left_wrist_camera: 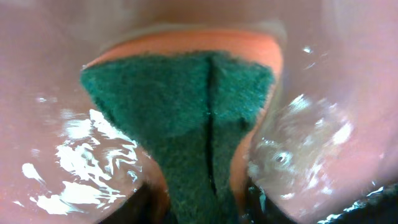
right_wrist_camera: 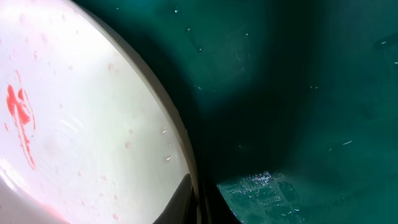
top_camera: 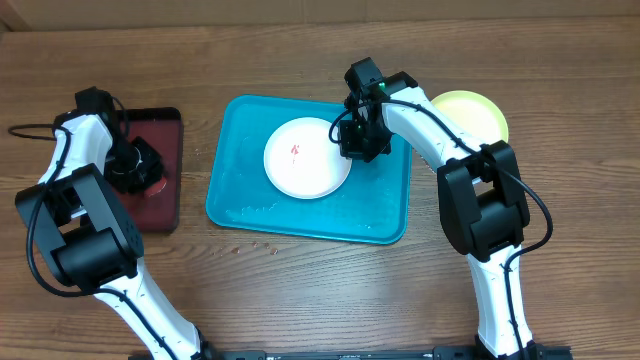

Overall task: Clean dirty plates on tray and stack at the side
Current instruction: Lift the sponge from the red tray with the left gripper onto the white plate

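Note:
A white plate (top_camera: pixel 305 158) with a small red smear (top_camera: pixel 295 151) lies in the turquoise tray (top_camera: pixel 240 180). My right gripper (top_camera: pixel 357 140) is shut on its right rim. In the right wrist view the plate (right_wrist_camera: pixel 81 124) fills the left, the rim runs down between my fingertips (right_wrist_camera: pixel 199 205), and the tray floor (right_wrist_camera: pixel 298 81) lies dark to the right. A yellow-green plate (top_camera: pixel 470 112) sits on the table right of the tray, partly behind my right arm. My left gripper (top_camera: pixel 135 165) hangs over the dark red tray (top_camera: pixel 165 200), part open around an orange sponge (left_wrist_camera: pixel 180 93) with a green scouring face.
The dark red tray (left_wrist_camera: pixel 37 74) looks wet and glossy around the sponge. Water drops and small crumbs lie at the turquoise tray's front edge (top_camera: pixel 265 210) and on the wooden table (top_camera: pixel 300 290) before it.

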Robot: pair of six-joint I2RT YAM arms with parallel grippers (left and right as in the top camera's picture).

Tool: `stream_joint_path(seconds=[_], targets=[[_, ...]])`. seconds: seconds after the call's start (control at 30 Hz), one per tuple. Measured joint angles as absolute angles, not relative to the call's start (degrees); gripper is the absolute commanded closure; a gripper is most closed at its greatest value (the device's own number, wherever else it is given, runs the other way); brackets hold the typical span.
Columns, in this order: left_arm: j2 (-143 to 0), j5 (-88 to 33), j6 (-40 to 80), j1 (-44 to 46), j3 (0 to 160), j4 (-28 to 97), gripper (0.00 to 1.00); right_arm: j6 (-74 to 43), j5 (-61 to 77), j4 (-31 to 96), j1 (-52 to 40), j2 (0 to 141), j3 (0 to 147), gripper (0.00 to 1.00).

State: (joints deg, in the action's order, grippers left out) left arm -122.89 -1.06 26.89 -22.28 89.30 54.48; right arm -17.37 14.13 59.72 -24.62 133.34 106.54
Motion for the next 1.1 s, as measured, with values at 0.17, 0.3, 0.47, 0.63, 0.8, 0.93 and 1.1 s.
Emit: stream_joint_path(seconds=[0.17,0.3,0.47,0.63,0.8,0.93,1.1], targets=[[-122.9,0.0,26.7,-22.3,89.3,52.3,0.06,-17.4,13.4,59.7,-24.9,133.3,106.5,0.96],[-122.9,1.8,27.0,-22.3,89.3,51.1,0.09,-17.6,10.9,59.7,-26.0,133.0,106.5,0.96],[-122.9,2.8,27.0,-22.3,89.3,50.8,0.83,-18.8,8.5,59.3,-27.9,132.9,106.5,0.96],[-122.9,3.1,26.9,-22.3,89.3,51.1,0.96,-20.5,7.6,58.7,-29.0,132.8,106.5,0.96],[-122.9,3.2,26.9,-22.3,89.8,53.5,0.95,-21.0,7.6,58.6,-29.0,132.8,106.5,0.96],[-122.9,3.3,26.9,-22.3,93.3,57.6,0.96,-21.0,7.6,58.3,-29.0,132.8,106.5,0.96],[-122.9,3.3,26.9,-22.3,103.1,64.7,0.96,-22.2,7.7,57.6,-29.0,132.8,106.3,0.96]])
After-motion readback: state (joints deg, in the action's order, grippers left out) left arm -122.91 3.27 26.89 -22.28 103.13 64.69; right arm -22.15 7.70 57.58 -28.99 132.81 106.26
